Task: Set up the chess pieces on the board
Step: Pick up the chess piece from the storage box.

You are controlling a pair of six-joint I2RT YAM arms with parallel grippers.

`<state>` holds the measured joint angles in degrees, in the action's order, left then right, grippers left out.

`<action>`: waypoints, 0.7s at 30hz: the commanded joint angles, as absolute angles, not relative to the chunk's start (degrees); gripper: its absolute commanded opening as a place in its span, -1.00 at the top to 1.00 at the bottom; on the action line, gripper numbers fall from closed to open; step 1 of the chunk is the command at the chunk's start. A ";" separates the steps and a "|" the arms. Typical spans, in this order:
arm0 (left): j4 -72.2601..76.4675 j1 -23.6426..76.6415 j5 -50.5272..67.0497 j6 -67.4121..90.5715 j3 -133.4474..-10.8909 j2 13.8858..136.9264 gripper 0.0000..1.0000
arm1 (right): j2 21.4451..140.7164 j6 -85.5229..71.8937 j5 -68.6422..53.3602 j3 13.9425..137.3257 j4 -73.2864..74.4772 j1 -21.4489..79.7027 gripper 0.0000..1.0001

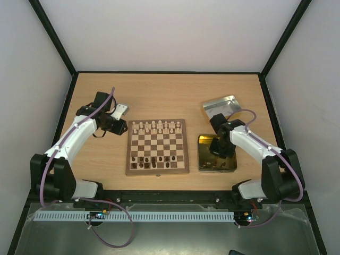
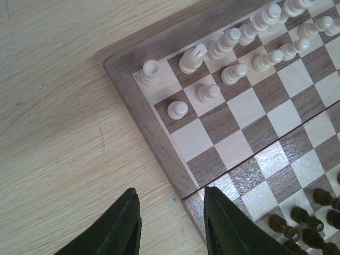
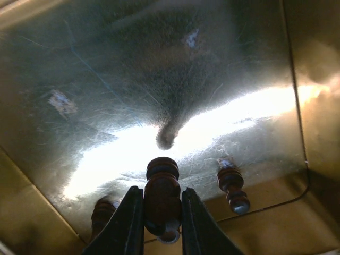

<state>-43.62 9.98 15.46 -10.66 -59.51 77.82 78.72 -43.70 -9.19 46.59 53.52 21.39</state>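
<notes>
R gripper (image 3: 162,192) tight on dk piece (image 3: 162,204) in tin (image 3: 159,79), L gripper (image 2: 170,192) half-open at board (image 2: 249,122) edge

Board (image 1: 157,143) flat; cream pieces (image 1: 154,126) far rows, dark pieces (image 1: 155,160) near rows; lone dark piece (image 3: 162,180) pinched in right claw (image 3: 162,199).

A pale wooden table (image 1: 170,95) sits between plain white walls (image 1: 170,32) edged with black posts (image 1: 53,37).

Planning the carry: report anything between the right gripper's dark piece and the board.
Only the wall of the gold tin, on the side facing the board: the dark piece is inside it. Nothing visible lies on the table between them.
</notes>
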 commanded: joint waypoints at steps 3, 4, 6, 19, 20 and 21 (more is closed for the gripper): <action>-43.68 10.19 16.34 -10.56 -58.99 76.73 0.31 | 76.15 -42.53 -5.24 50.98 59.86 21.23 0.95; -43.68 10.17 16.41 -10.56 -59.06 76.81 0.31 | 76.02 -42.44 -5.25 51.28 60.26 21.22 0.96; -43.73 10.19 16.50 -10.55 -59.19 76.82 0.31 | 75.42 -42.16 -5.48 51.96 61.23 21.18 0.95; -44.03 10.15 16.70 -10.64 -59.55 76.93 0.31 | 74.94 -46.00 -7.04 63.22 68.54 31.98 0.96; -44.11 10.19 16.70 -10.64 -59.50 76.84 0.31 | 75.49 -47.10 -7.52 64.05 68.29 34.04 0.96; -44.19 10.13 16.57 -10.63 -59.45 76.75 0.31 | 76.23 -48.48 -7.74 64.94 67.98 36.20 0.96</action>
